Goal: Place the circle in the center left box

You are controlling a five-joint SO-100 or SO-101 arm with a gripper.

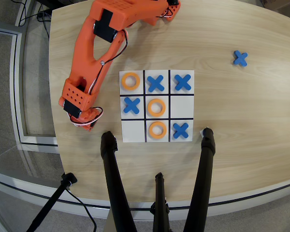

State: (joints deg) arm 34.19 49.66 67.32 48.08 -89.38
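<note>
Hidden and cut-off parts, overhead view

The arm's (94, 53) own body is covering the gripper (85, 122), so its jaws and anything between them are perhaps unreadable; the top edge is cropping the arm's base, and the bottom edge is cutting off the tripod (157, 193).
</note>
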